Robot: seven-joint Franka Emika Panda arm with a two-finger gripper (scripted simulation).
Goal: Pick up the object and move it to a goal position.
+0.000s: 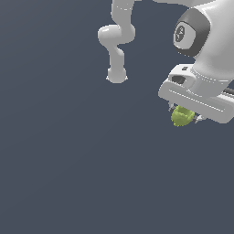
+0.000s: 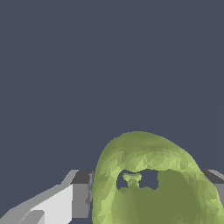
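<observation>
Background: uniform dark slate-blue surface fills both views; no markings or texture visible on it.
Arm: white Franka arm enters from the upper edge of the exterior view; its jointed links bend down to a rounded base near the upper middle.
Wrist housing: large white body with a dark grey round cap at the exterior view's upper right.
Gripper: gripper hangs beneath the white hand block at the exterior view's right; only small fingertip parts show on either side of the load.
Gripper state: fingers pressed in against the object from both sides, pinching it.
Object: yellow-green lumpy object sits between the fingertips, directly under the hand block, at the exterior view's right, level with the middle.
Object, wrist view: object fills much of the frame close to the camera; a darker hollow with a small nub inside faces the lens.
Finger, wrist view: grey-and-white finger lies touching one flank of the object; a grey edge of the other finger shows at the opposite flank.
Surroundings: no other loose items visible near the object; whether it touches the surface cannot be told.
Obstructions: hand block hides the upper part of the object in the exterior view.
</observation>
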